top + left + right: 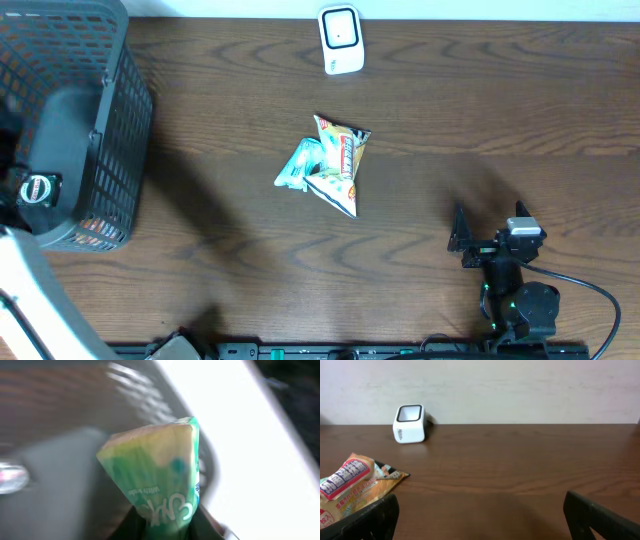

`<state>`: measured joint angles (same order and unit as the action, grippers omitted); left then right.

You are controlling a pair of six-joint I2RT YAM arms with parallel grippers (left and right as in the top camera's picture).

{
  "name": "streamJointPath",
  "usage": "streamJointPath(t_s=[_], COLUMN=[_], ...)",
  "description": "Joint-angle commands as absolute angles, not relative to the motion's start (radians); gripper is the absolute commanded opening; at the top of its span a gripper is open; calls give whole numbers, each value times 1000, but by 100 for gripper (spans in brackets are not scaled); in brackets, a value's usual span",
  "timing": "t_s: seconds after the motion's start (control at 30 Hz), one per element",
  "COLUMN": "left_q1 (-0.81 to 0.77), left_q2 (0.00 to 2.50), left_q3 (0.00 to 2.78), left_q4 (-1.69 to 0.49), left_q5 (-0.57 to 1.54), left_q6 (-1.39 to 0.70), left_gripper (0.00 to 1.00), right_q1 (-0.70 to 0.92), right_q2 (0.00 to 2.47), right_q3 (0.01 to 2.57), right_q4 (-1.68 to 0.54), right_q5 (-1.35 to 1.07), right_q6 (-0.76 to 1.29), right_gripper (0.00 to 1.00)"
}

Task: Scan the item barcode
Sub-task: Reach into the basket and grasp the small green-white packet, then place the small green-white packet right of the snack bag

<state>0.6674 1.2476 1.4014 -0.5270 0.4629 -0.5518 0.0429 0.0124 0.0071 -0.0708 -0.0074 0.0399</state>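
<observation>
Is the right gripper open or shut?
Open. The fingers of the right gripper stand far apart in its wrist view, nothing held between them.

— How does your overhead view look?
— Evenly lit and sharp. Soft shadows lie on the wooden table (420, 100).
— And your left wrist view?
— Heavily blurred in the background. The green packet (160, 475) is fairly sharp, with a blown-out white streak behind it. Your right wrist view is clear.

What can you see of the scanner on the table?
The scanner is a small white box with rounded corners, plastic by its look. Its top face holds a dark-framed rounded window. A faint grey mark shows on its side in the right wrist view. It stands upright on the table at the far edge, apart from the packets; nothing else touches it.
</observation>
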Motion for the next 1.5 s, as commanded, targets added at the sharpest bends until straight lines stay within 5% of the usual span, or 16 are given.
streamJointPath(t_s=[0.0,0.23,0.7,0.83,0.97,1.17,1.3,1.47], left_q1=[531,68,-562,-629,-670,-685,-687,-686], left_q2=[1212,1248,1629,1734,1834,1948,1987,1977], left_q3=[1405,1404,1404,1404,1404,1404,1404,1405], left_q4=[-526,-538,-416,-372,-297,-265,-275,-270], left_q5=[735,690,267,147,144,138,142,146], left_q6=[-558,-348,-405,-531,-563,-563,-563,-563], left_gripper=[8,7,8,8,21,22,44,59], right_q1=[54,54,54,54,54,54,54,54], right_q2=[9,9,9,9,9,9,9,9], right_q3=[6,6,6,6,6,6,6,6], right_q4=[-75,-75,-75,-75,-75,-75,-75,-75], right_q5=[-10,-10,-10,-10,-10,-10,-10,-10], right_q6=[29,29,29,29,29,29,29,29], right_gripper=[99,99,99,99,99,99,99,99])
